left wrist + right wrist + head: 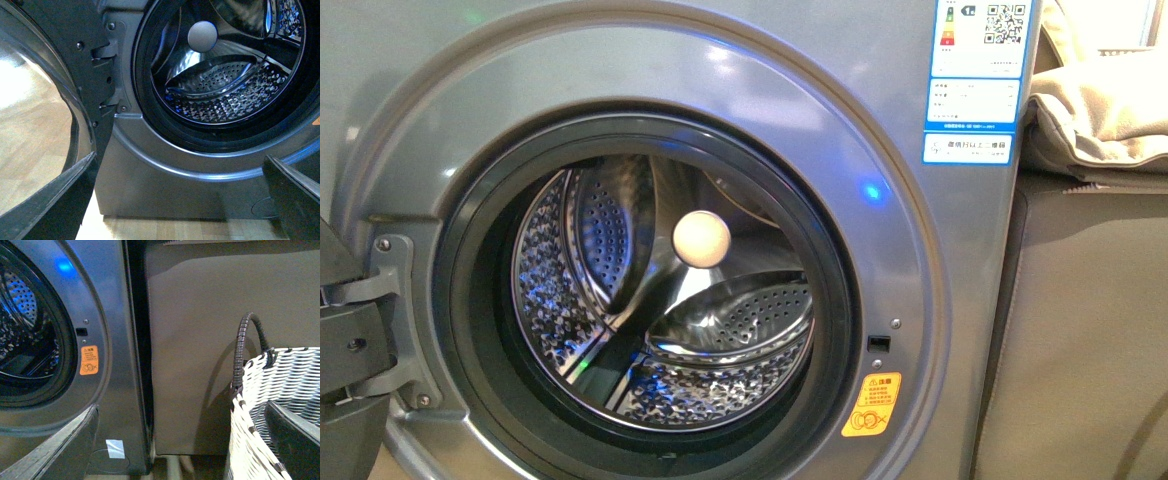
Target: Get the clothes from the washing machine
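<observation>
The washing machine [920, 250] fills the front view, its round mouth wide open and its steel drum [660, 300] bare inside. No clothes show in any view. Neither arm appears in the front view. My left gripper [177, 200] is open, low in front of the washing machine [165, 185], below the drum's mouth [225, 95]. My right gripper [175, 440] is open with nothing between its fingers. It hangs beside the washing machine [120, 340], near the yellow sticker [89, 360].
The open glass door [45, 100] hangs on its hinge [360, 330] at the left. A pale round knob [700, 238] sits at the drum's back. A woven grey-and-white basket [285, 385] stands right of the machine, against a beige sofa [1080, 330] with a cushion [1100, 110].
</observation>
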`<state>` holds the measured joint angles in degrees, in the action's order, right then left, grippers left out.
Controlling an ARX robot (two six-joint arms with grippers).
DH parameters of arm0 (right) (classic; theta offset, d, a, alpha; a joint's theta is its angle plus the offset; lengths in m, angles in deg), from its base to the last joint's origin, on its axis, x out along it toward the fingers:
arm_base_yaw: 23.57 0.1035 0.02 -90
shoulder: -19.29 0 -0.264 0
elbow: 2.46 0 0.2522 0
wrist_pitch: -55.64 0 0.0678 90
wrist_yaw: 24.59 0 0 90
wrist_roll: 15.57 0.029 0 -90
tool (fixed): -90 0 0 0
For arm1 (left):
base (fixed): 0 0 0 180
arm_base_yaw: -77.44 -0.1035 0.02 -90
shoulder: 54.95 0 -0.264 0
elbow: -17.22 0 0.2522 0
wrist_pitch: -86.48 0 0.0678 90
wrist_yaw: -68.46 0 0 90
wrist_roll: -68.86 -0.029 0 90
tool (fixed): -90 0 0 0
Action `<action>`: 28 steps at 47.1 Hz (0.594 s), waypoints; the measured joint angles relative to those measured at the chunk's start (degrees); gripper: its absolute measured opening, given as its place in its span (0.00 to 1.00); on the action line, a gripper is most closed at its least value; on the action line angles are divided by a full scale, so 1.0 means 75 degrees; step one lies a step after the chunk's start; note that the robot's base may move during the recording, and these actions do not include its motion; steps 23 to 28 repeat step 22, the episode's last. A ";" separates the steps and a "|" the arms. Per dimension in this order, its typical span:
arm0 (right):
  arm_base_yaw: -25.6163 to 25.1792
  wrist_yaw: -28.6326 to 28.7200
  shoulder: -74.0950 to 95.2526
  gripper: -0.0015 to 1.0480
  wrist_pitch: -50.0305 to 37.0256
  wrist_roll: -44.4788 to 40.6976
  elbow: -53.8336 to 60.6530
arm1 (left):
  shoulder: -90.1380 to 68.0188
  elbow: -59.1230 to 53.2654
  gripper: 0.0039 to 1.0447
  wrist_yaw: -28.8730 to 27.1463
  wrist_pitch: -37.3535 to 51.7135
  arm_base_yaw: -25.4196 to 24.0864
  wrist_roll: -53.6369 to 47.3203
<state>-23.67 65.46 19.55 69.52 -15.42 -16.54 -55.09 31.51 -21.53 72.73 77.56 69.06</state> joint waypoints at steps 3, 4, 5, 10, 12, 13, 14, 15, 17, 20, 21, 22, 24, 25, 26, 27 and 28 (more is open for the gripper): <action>0.0000 0.0003 0.0000 0.92 0.0000 0.0000 0.0000 | -0.0003 0.0000 0.94 0.0000 0.0000 0.0000 0.0000; 0.0000 0.0000 0.0000 0.92 0.0000 -0.0003 0.0000 | 0.0000 0.0000 0.94 0.0000 0.0000 0.0000 0.0000; 0.0000 0.0000 0.0000 0.92 0.0000 -0.0003 0.0000 | -0.0003 0.0000 0.94 0.0000 0.0000 0.0000 0.0000; 0.0000 0.0000 0.0000 0.93 0.0000 -0.0003 0.0000 | 0.0000 0.0000 0.94 0.0000 0.0000 0.0000 0.0000; 0.0000 0.0003 0.0000 0.93 0.0000 -0.0003 0.0000 | 0.0000 0.0000 0.94 0.0000 0.0000 0.0000 0.0000; 0.0000 0.0000 0.0000 0.93 0.0000 -0.0003 0.0000 | 0.0000 0.0000 0.94 0.0000 0.0000 0.0000 0.0000; 0.0000 0.0000 0.0000 0.93 0.0000 -0.0003 0.0000 | 0.0000 0.0000 0.94 0.0000 0.0000 0.0000 0.0000; 0.0000 0.0000 0.0000 0.93 0.0000 -0.0003 0.0000 | 0.0000 0.0000 0.94 0.0000 0.0000 0.0000 0.0000; 0.0000 0.0000 0.0000 0.93 0.0000 -0.0003 0.0000 | 0.0000 0.0000 0.94 0.0000 0.0000 0.0000 0.0000; 0.0000 0.0000 0.0000 0.93 0.0000 -0.0003 0.0000 | 0.0000 0.0000 0.94 0.0000 0.0000 0.0000 0.0000; 0.0000 0.0000 0.0000 0.93 0.0000 -0.0003 0.0000 | 0.0000 0.0000 0.94 0.0000 0.0000 0.0000 0.0000; 0.0000 0.0000 0.0000 0.93 0.0000 -0.0003 0.0000 | 0.0000 0.0000 0.94 0.0000 0.0000 0.0000 0.0000; 0.0000 0.0000 0.0000 0.93 0.0000 -0.0003 0.0000 | 0.0000 0.0000 0.94 0.0000 0.0000 0.0000 0.0000; 0.0000 0.0000 0.0000 0.93 0.0000 -0.0003 0.0000 | 0.0000 0.0000 0.94 0.0000 0.0000 0.0000 0.0000; 0.0000 0.0000 0.0000 0.93 0.0000 -0.0003 0.0000 | 0.0000 0.0000 0.94 0.0000 0.0000 0.0000 0.0000; 0.0000 0.0000 0.0000 0.93 0.0000 -0.0003 0.0000 | 0.0000 0.0000 0.94 0.0000 0.0000 0.0000 0.0000; 0.0000 0.0000 0.0000 0.93 0.0000 -0.0003 0.0000 | 0.0000 0.0000 0.94 0.0000 0.0000 0.0000 0.0000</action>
